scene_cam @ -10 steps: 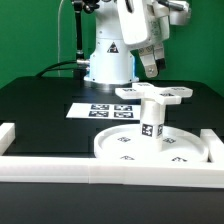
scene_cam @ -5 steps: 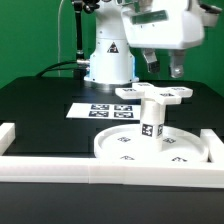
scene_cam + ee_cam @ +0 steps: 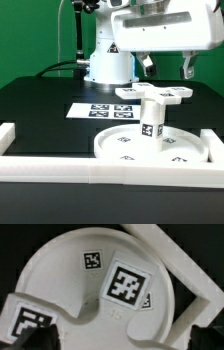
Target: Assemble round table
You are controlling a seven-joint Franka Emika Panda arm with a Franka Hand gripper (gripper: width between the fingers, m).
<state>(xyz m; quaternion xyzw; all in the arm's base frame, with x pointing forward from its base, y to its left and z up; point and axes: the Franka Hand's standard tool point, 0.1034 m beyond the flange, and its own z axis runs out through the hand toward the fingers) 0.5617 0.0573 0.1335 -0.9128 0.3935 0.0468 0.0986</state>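
The large white rimmed disc (image 3: 120, 150) lies at the front of the table. The short post (image 3: 151, 122), with a tag on its side, stands upright on the disc. The flat lobed cross-shaped piece (image 3: 152, 95) rests on top of the post. My gripper (image 3: 167, 68) hangs a little above the cross piece, open and empty, with its dark fingertips (image 3: 147, 66) spread wide. In the wrist view the cross piece (image 3: 110, 314) fills the middle, the disc (image 3: 60, 258) lies beneath it, and my gripper (image 3: 118, 339) is open with one fingertip (image 3: 30, 334) in each corner.
The marker board (image 3: 92, 108) lies flat behind the disc. White border rails run along the front (image 3: 60, 162) and the exterior view's right (image 3: 212, 140). The arm's white base (image 3: 108, 62) stands at the back.
The gripper head has swung toward the exterior view's right and turned, so both fingers now show spread apart above the cross piece. The table parts have not moved.
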